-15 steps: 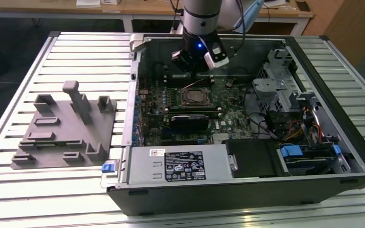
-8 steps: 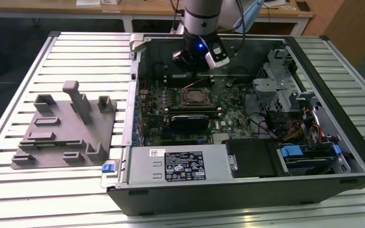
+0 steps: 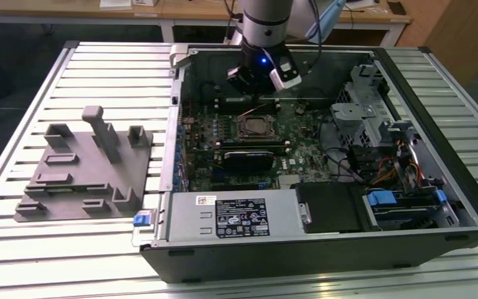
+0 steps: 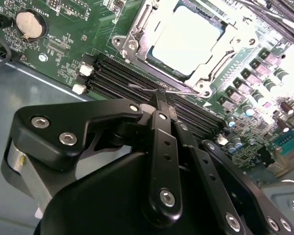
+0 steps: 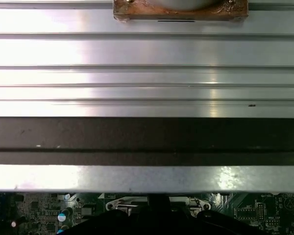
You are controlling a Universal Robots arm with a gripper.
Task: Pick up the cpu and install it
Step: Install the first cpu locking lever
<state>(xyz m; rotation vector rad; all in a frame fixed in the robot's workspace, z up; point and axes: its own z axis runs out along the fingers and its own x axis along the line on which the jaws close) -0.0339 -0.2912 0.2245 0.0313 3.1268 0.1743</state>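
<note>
Slatted table (image 3: 73,249); claw (image 3: 260,87) hangs above socketed cpu (image 3: 256,126).

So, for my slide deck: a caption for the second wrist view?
Gripper poised beside the motherboard socket, the cpu seated inside.

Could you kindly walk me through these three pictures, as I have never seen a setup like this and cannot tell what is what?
Gladly. The exterior view is taken by a camera off the arm. It shows a robot arm reaching down into an open computer case that lies on a slatted metal table. Beside the case, on the exterior view's left, sits a grey plastic fixture tray.

The other two pictures come from cameras riding on the arm. In the second wrist view, the black pincer hangs just above the green motherboard, with its fingers closed together and nothing between them. The cpu, the shiny square, already lies in its socket close by.

The first wrist view looks across the table slats and the case's edge.
</note>
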